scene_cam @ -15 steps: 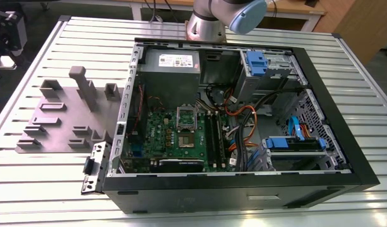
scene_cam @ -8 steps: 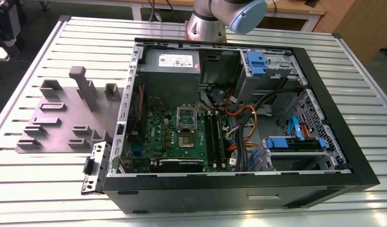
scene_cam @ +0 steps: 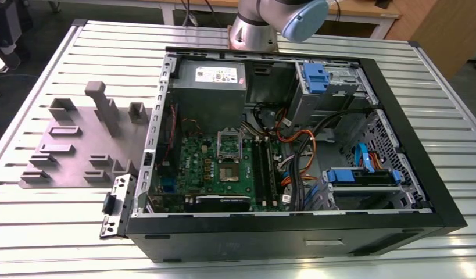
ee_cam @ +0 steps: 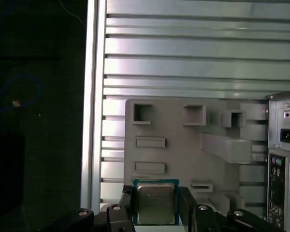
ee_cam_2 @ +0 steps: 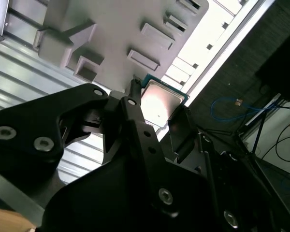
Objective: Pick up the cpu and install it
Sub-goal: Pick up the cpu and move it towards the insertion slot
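Note:
The cpu [ee_cam: 155,202] is a small square chip with a silvery top, clamped at two opposite edges between my black fingers [ee_cam: 127,204]. My gripper [ee_cam: 156,209] is shut on it and holds it in the air well above the level of the grey holder plate [ee_cam: 174,140]. In the second wrist view the cpu [ee_cam_2: 160,102] sits flat in the gripper [ee_cam_2: 159,116], beside the holder plate [ee_cam_2: 111,34]. The open computer case [scene_cam: 393,145] shows the green motherboard [scene_cam: 214,174] with its silver socket frame [scene_cam: 229,143].
The grey holder plate [scene_cam: 67,151] with upright blocks lies on the slatted metal table [scene_cam: 59,232], at the exterior view's left of the case. Cables, blue drive brackets [scene_cam: 362,176] and a power supply [scene_cam: 213,74] crowd the case. The arm's base [scene_cam: 253,32] stands behind it.

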Robot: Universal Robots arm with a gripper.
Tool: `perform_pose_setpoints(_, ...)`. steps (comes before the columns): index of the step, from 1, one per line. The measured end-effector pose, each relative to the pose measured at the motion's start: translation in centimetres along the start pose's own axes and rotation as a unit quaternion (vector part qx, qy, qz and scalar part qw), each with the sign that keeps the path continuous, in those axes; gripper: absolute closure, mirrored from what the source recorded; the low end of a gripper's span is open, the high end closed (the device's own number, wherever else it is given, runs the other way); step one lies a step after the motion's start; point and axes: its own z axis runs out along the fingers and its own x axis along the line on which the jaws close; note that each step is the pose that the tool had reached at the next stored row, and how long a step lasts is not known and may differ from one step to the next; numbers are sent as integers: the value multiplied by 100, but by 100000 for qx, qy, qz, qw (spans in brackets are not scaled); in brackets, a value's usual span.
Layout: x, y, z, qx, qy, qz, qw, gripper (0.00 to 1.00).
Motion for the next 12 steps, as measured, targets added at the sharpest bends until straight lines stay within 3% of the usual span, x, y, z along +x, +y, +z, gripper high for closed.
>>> perform_pose_setpoints(6,0,3,-136,3,-6,220,100000,53)
perform_pose_setpoints(12,-1,-8,-141,8,-9,260,100000,53)
